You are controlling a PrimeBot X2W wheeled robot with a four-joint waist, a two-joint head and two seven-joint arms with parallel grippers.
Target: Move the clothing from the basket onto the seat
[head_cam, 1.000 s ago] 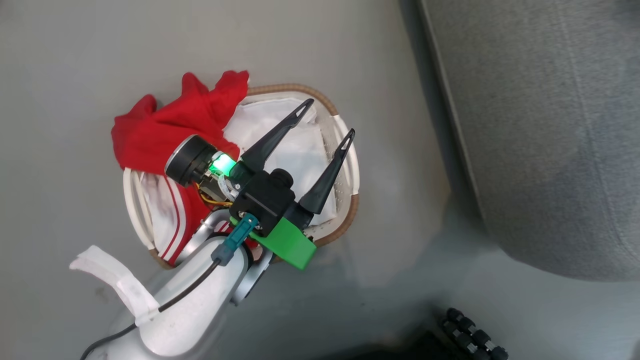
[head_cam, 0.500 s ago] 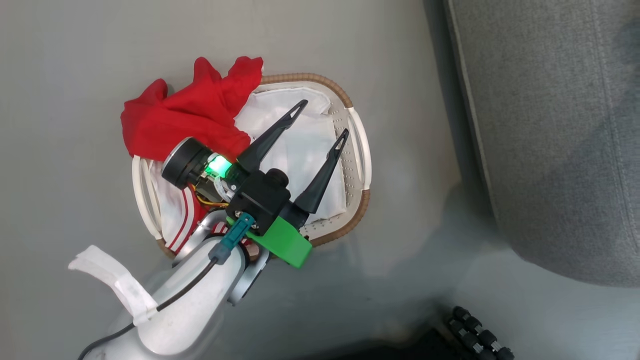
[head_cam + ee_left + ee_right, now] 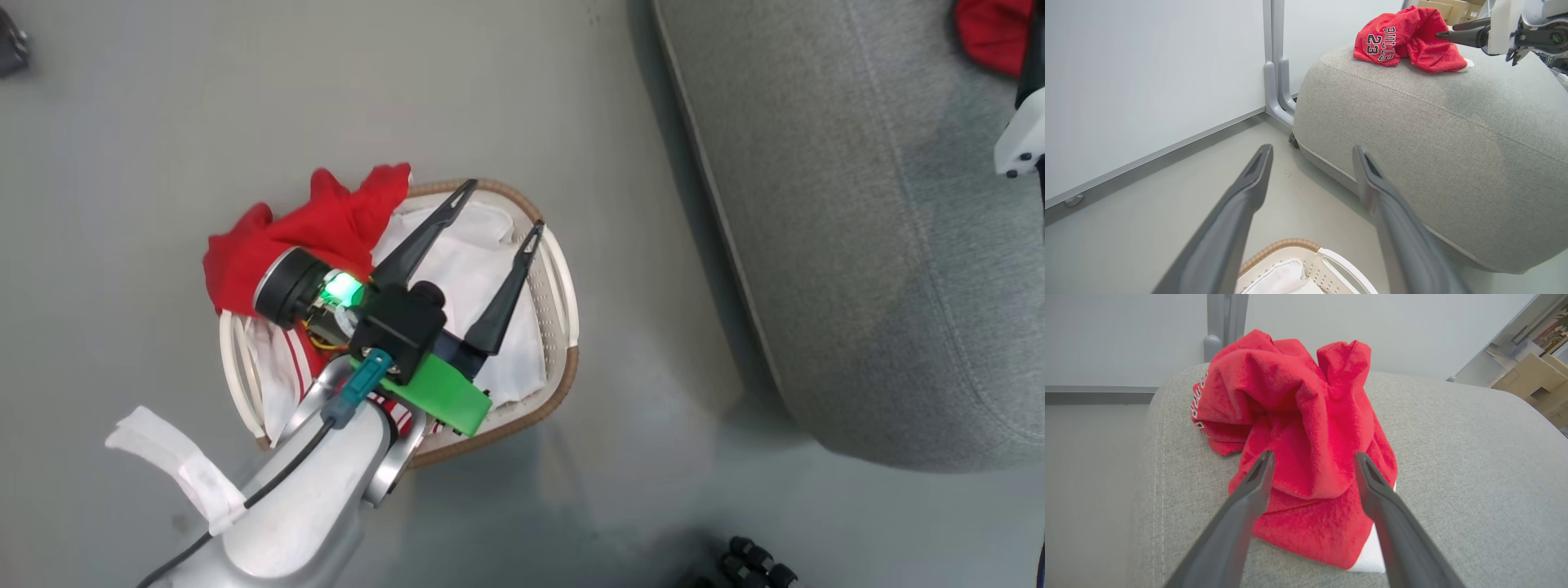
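The white lattice basket [image 3: 563, 310] with a brown rim stands on the floor, its white liner showing. Red shorts [image 3: 318, 229] with white stripes lie across its left end, part hanging over the rim. My left gripper [image 3: 502, 207] hovers open above the liner, touching nothing; the left wrist view shows its fingers [image 3: 1249, 183] apart over the basket [image 3: 1306, 253]. The red jersey [image 3: 1306, 428] lies crumpled on the grey seat [image 3: 1453, 457]. My right gripper [image 3: 1314, 457] stands open, its fingers astride the jersey. From the left wrist, the jersey [image 3: 1400, 41] rests on the seat [image 3: 1433, 143].
A white wall panel [image 3: 1147, 81] and a grey post [image 3: 1276, 61] stand behind the seat. Cardboard boxes [image 3: 1531, 379] sit at the far right. A black ribbed thing [image 3: 751, 563] lies on the floor at the bottom edge. Grey floor surrounds the basket.
The head camera has shifted, bringing the jersey's edge and a piece of the right arm into its top right corner. My left gripper stays open over the basket.
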